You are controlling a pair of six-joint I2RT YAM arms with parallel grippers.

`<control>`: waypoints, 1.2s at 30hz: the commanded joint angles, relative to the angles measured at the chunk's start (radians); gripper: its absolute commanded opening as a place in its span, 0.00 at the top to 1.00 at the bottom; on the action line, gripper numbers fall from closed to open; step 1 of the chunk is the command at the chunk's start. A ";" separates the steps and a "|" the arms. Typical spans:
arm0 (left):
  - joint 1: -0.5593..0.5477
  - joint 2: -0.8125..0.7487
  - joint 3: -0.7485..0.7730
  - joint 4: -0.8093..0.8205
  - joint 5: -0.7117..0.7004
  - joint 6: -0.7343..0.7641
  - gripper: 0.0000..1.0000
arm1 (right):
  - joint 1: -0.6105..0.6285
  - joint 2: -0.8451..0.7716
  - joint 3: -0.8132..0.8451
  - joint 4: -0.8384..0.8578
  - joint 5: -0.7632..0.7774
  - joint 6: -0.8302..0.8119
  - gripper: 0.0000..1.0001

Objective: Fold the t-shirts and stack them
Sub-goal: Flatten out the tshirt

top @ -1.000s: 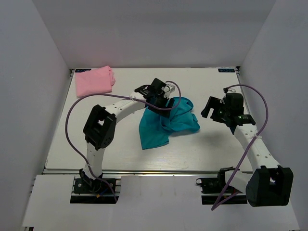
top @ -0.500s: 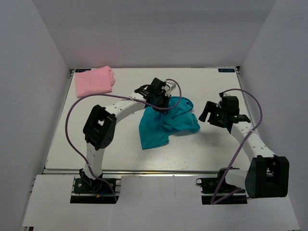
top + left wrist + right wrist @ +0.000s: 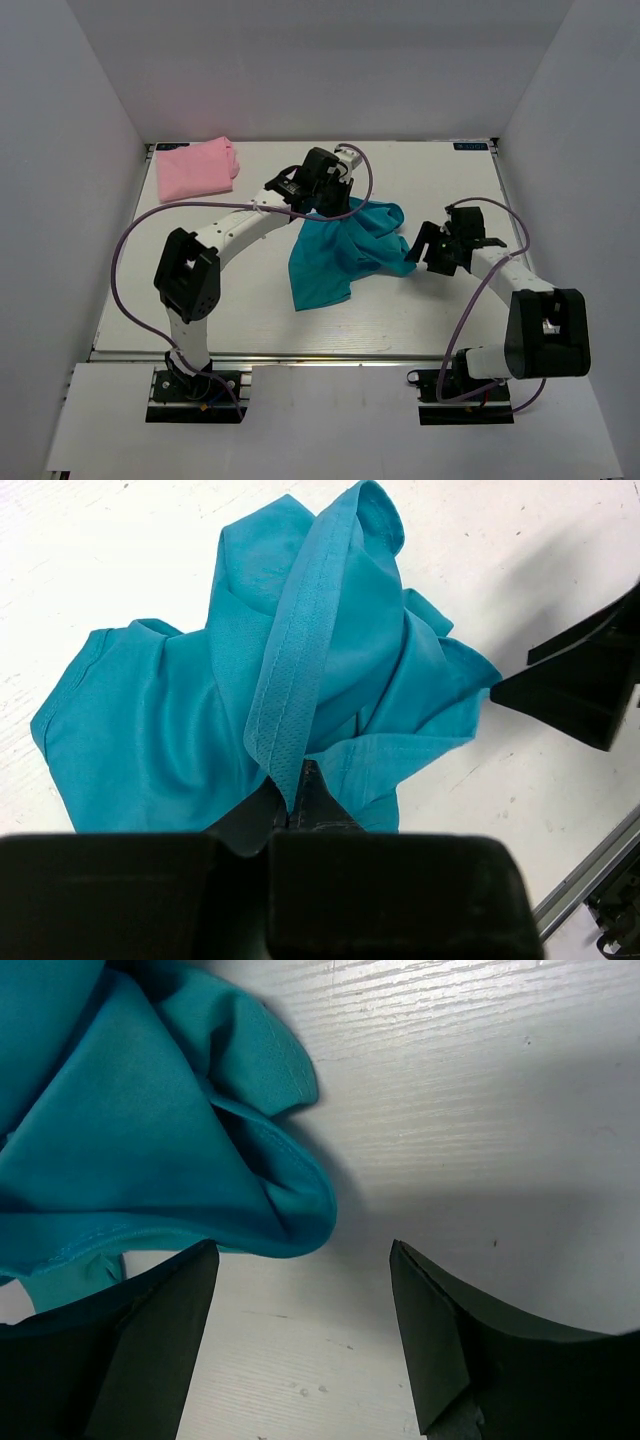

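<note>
The crumpled teal t-shirt (image 3: 340, 262) lay mid-table, its far edge lifted by the left gripper (image 3: 298, 798), whose fingers were pinched tight on a hem. The right gripper (image 3: 302, 1260) sat low at the shirt's right edge, fingers spread wide, a fold of cloth just ahead of their tips. A folded pink t-shirt (image 3: 196, 168) rested in the table's (image 3: 440, 310) far left corner.

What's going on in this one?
The left claw is pinched shut on a hem of the crumpled teal t-shirt, holding that edge up off the table. The right claw is open at the shirt's right edge, gripping nothing. A folded pink t-shirt lies at the far left corner.
</note>
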State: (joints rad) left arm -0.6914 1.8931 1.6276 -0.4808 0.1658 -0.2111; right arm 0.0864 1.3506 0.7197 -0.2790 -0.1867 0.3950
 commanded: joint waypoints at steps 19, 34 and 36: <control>-0.007 -0.233 -0.002 0.027 -0.072 0.041 1.00 | 0.013 0.168 0.059 0.169 -0.166 0.079 1.00; -0.007 -0.448 0.195 0.059 -0.196 0.266 1.00 | 0.012 -0.370 0.357 0.195 0.067 -0.004 1.00; -0.007 -0.479 0.207 0.068 -0.178 0.282 1.00 | 0.010 -0.415 0.427 0.178 0.067 -0.027 1.00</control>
State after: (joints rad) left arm -0.6960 1.5051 1.7824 -0.4652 -0.0086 0.0143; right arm 0.0994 0.9901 1.0542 -0.1162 -0.1642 0.4213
